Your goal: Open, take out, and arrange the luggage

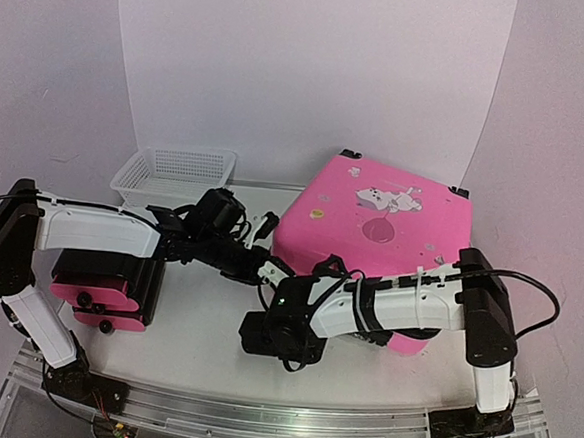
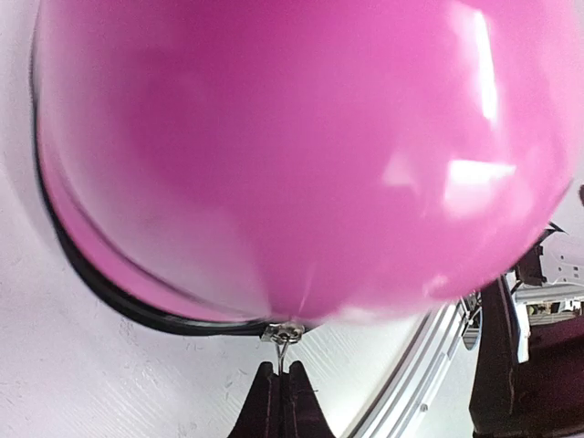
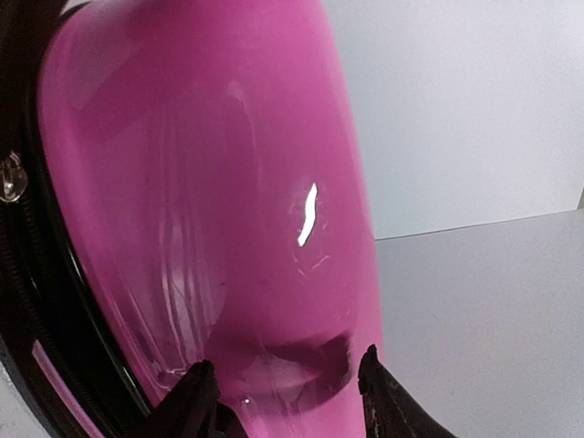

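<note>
Right gripper (image 3: 285,388): jaws parted, tips against the near corner of the luggage (image 1: 377,225), probably to steady it.
Left gripper (image 2: 281,370): clenched on the zipper pull (image 2: 284,334) at the luggage's front-left edge, likely for unzipping.
Luggage: closed, flat on the table (image 1: 212,359).
Basket (image 1: 175,169): beyond the luggage's left side, apart.

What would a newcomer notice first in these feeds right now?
The glossy pink luggage with its cartoon sticker, filling the table's right rear and both wrist views. Next, the left end effector shut on the zipper pull at its near-left corner, while the right end effector straddles the shell's edge.
</note>
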Robot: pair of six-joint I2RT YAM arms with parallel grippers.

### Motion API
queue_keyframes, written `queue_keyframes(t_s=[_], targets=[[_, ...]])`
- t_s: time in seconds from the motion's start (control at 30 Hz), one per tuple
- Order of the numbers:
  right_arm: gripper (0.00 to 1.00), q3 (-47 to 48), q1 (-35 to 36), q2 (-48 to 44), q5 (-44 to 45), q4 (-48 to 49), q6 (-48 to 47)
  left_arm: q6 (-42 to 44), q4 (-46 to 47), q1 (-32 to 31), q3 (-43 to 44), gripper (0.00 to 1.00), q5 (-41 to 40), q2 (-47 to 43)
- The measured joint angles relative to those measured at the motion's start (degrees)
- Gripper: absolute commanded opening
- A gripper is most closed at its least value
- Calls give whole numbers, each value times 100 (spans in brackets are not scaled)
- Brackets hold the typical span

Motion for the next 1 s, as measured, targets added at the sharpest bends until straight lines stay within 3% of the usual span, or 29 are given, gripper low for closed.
queue_keyframes(t_s=[0.2, 0.37, 0.53, 0.7, 0.77, 0.87, 1.0], targets=[[36, -822, -13, -380, 42, 122, 378, 0, 264, 59, -245, 0, -22, -76], [39, -1394, -46, -1110, -278, 269, 632, 70, 507, 260, -343, 0, 44, -79], [40, -2105, -308, -2177, -1139, -31, 881, 350, 363, 758, -101, 0, -79, 109], [51, -2315, -636, -2719, -1775, -24, 946, 660, -50, 1045, 839, 0, -201, 761], [59, -2232, -688, -2806, -2127, -11, 914, 678, -70, 1058, 953, 0, -214, 841], [73, -1963, -728, -2999, -2994, 271, 839, 673, -122, 981, 949, 0, -238, 837], [82, -1980, -728, -3530, -4393, 1178, 817, 634, -105, 848, 828, 0, -317, 758]])
